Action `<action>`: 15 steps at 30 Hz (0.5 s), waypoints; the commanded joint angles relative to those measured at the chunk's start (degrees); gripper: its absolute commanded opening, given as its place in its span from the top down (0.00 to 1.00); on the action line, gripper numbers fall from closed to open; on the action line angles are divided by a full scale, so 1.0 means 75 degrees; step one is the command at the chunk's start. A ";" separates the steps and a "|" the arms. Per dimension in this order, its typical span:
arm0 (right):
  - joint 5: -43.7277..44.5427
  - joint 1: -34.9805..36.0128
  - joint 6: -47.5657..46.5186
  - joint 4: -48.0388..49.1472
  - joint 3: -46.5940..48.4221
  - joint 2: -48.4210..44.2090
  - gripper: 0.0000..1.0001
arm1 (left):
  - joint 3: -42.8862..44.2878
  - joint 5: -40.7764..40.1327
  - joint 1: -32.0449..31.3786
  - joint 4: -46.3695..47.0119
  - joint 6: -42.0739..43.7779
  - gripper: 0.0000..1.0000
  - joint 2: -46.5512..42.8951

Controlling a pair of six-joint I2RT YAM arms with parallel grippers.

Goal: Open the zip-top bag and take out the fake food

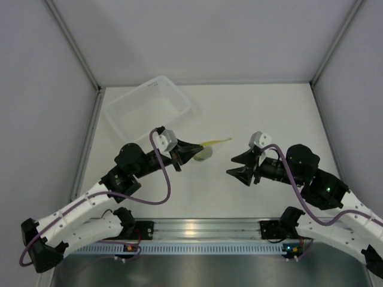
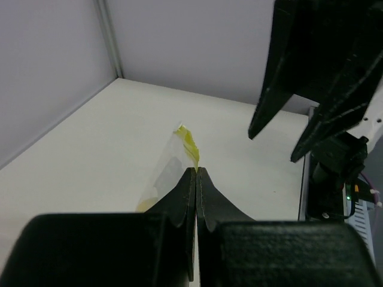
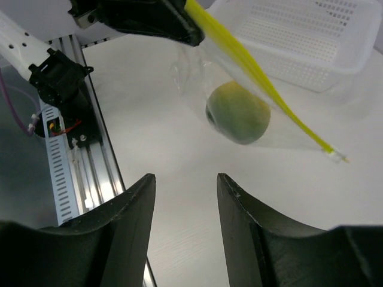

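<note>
- Near the middle of the surface, a little toward its left edge, the zip-top bag hangs from the left tool; its yellow zip strip runs out from the tool's tip toward the far right corner, and its other end is free
- Left tool: jaws clenched flat together on one end of the zip strip; in the left wrist view the two fingers press tight against each other, with the yellow edge and some clear plastic poking out beyond the tips
- Inside the bag sits the fake food, a small round fruit, green shading to yellow; it lies low in the clear pouch, beneath the strip; whether the pouch's underside touches the surface I cannot tell
- Right tool: released, jaws spread wide with nothing between them; it points at the bag from the right-edge side, near it but apart
- Toward the far left corner stands a white perforated basket; it is beyond the bag and not touching it
</note>
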 commanded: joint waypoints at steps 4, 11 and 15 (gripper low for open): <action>0.1203 -0.0048 0.0536 0.0493 0.0419 -0.0078 0.54 | -0.0193 0.1782 0.0022 0.0690 0.0688 1.00 -0.0050; 0.0971 -0.0048 0.0478 0.0529 0.0418 0.0015 0.57 | 0.0169 0.2894 0.0022 0.0140 0.0945 1.00 0.0559; 0.0326 -0.0048 0.0478 0.0446 0.0337 0.0109 0.59 | 0.0240 0.3305 0.0046 0.0022 0.1075 1.00 0.0712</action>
